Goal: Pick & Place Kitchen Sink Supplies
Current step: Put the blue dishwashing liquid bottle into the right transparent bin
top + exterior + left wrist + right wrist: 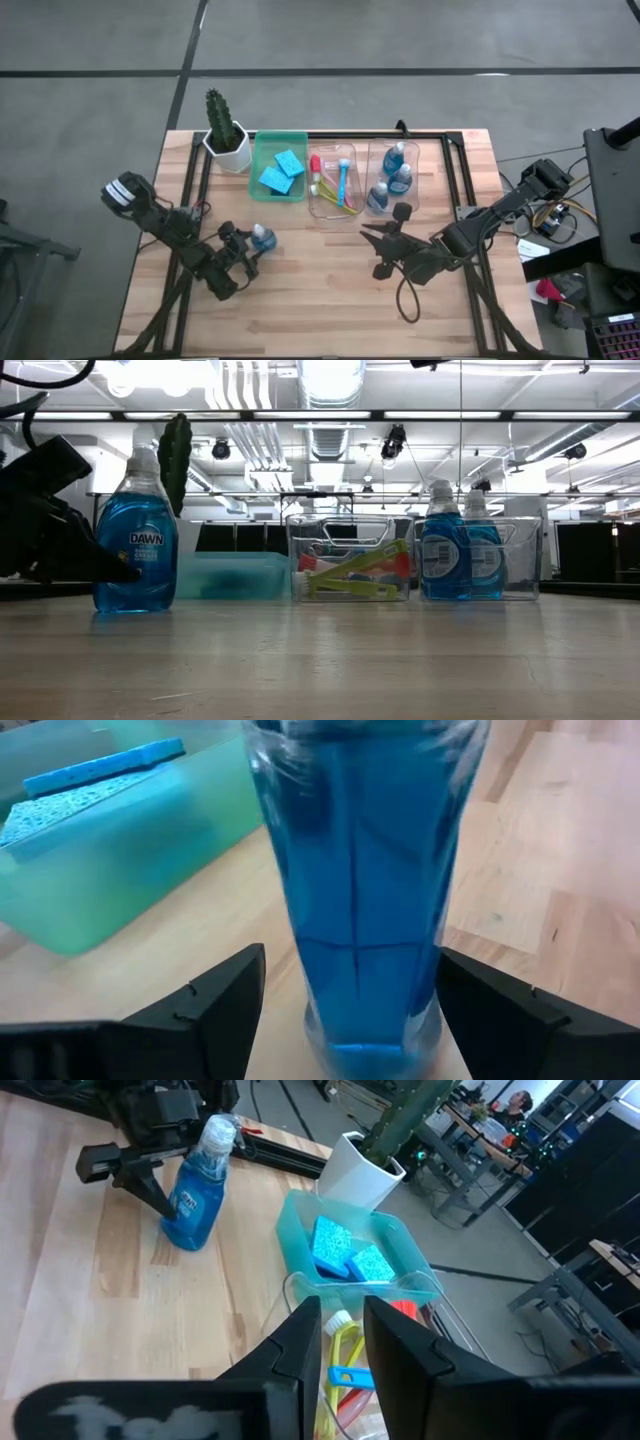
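1. One Dawn dish-soap bottle stands upright on the table, near the green bin and just outside it.
2. Left gripper has its fingers spread around the bottle's lower body, not visibly pressing it.
3. Liquid-filled, smooth plastic: likely hefty and slippery; grip the broad body.
4. Right gripper hovers nearly closed, empty, beside the clear bins.

A cactus stands upright in its white pot at about eleven o'clock on the wooden counter. Just beside it at three o'clock sits the green bin. Two clear bins carry the row on toward one o'clock.
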